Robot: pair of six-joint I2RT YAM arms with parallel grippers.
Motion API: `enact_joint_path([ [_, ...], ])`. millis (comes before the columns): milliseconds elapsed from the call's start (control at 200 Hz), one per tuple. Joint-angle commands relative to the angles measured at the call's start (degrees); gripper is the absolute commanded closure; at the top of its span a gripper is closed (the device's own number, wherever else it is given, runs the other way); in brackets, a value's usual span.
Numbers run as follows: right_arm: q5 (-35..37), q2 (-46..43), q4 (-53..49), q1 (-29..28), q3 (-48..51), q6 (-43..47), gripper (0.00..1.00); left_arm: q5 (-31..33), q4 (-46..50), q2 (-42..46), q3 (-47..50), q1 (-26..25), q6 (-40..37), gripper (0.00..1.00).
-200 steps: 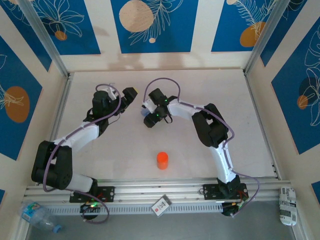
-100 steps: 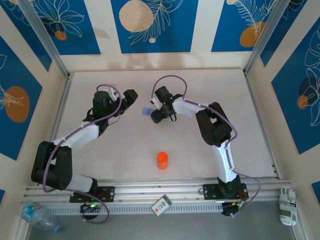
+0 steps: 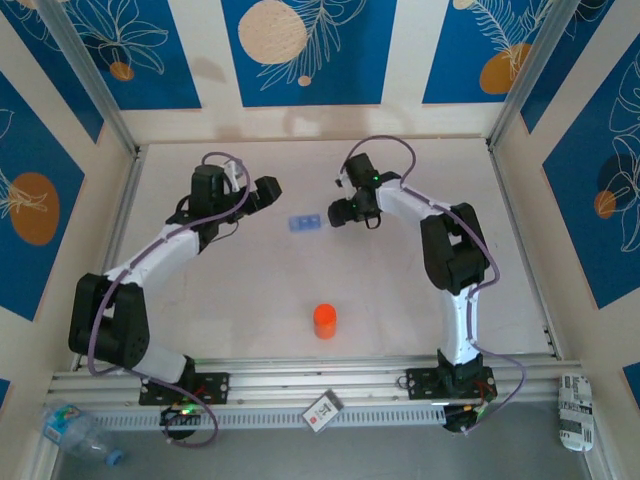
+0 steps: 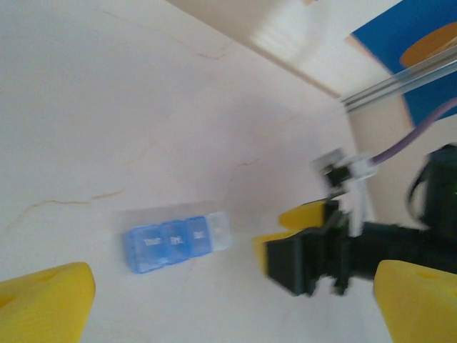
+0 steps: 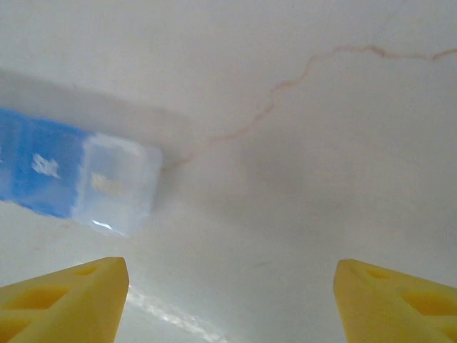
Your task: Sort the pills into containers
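Containers (image 3: 305, 222) well off table (image 3: 220, 300) edges

Overhead view of whole table (image 3: 400, 290); right wrist view low, close, left one higher, farther off, containers (image 4: 175, 243) common to all.

A small pale-blue translucent plastic strip of joined compartments (image 3: 304, 222) is lying flat on the pale worktop (image 3: 240, 290), between the tips of the two arms. The left gripper (image 3: 270, 189) is pointing toward it from the left, some way off. The right gripper (image 3: 335, 212) is sitting just beside its right end. An orange cylindrical bottle (image 3: 325, 321) is standing upright nearer the arm bases, well apart from the strip.
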State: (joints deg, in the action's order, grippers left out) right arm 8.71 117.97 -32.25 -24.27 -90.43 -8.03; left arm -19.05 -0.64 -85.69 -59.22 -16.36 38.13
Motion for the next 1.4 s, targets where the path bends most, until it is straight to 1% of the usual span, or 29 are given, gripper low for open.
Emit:
enact_joint_path([
  [0, -6.4, 1.2, -3.1, 0.6, -5.0, -5.0, 0.23, 5.3, 12.4, -2.7, -4.0, -1.1, -10.9, 0.0],
  [155, -6.9, 6.2, -7.0, -0.6, -12.7, -5.4, 0.23, 8.1, 17.1, -5.8, -6.3, -1.8, -15.3, 0.0],
  [280, -5.6, 10.4, -10.0, -2.4, -18.4, -4.5, 0.23, 11.4, 20.4, -8.0, -8.5, -3.2, -18.8, 0.0],
  [370, -4.1, 12.5, -11.4, -3.6, -20.5, -4.0, 0.23, 13.3, 22.5, -9.8, -10.1, -4.0, -20.7, 0.0],
  [810, -2.4, 15.5, -10.3, -4.4, -16.9, -3.9, 0.24, 16.1, 24.5, -14.2, -12.7, -5.5, -24.9, 0.0],
  [1095, -3.5, 13.7, -10.5, -4.2, -17.4, -3.7, 0.24, 16.4, 24.4, -15.3, -13.2, -6.3, -26.1, 0.0],
  [1396, -5.3, 12.5, -10.6, -3.8, -19.2, -4.4, 0.24, 19.7, 26.2, -17.0, -14.9, -8.2, -29.7, 0.0],
])
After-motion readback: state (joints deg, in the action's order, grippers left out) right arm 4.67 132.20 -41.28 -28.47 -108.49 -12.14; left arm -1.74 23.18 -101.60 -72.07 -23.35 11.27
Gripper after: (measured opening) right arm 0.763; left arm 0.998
